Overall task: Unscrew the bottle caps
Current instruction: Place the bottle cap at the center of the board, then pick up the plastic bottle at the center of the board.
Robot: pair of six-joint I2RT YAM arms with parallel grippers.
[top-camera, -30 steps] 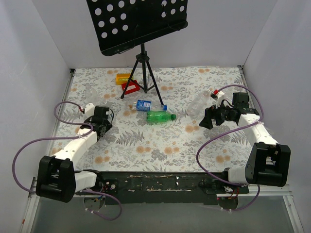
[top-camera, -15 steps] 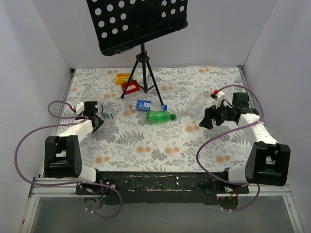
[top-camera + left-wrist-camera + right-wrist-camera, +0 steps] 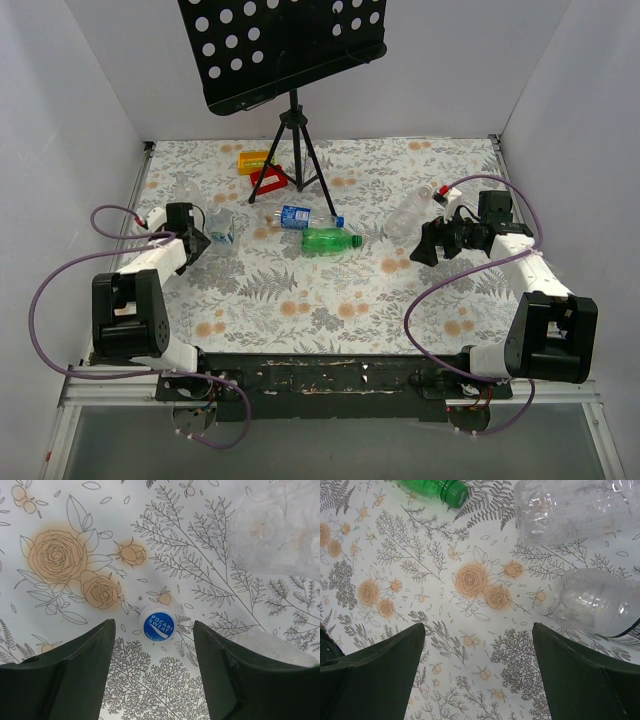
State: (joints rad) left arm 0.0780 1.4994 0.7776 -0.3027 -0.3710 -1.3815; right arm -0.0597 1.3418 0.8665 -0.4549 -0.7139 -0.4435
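Bottle cap (image 3: 157, 625), white with a blue printed top, is seen lying loose on the floral surface (image 3: 330, 300) at the left. It is framed by the fingers of the left claw (image 3: 153, 626), which is held roughly half open with nothing in its grasp; the cap is touched by neither finger. The cap is judged to be off its bottle. A clear bottle (image 3: 186, 186) is seen farther back at the left, and a small blue-labelled bottle (image 3: 221, 226) just right of that claw. Toward the far middle, red and yellow blocks (image 3: 262, 168) and a black tripod stand (image 3: 295, 150) are placed behind the work, where a far reach could be hindered. In the centre a labelled bottle (image 3: 297, 215), with a blue cap (image 3: 339, 221) at its right end, is laid beside a green bottle (image 3: 437, 489); whether that one is capped cannot be told. At the right, two clear bottles (image 3: 570, 510) are laid just beyond the right claw (image 3: 479, 630), which is spread wide and empty above the surface, judged ready for a bottle to be taken.
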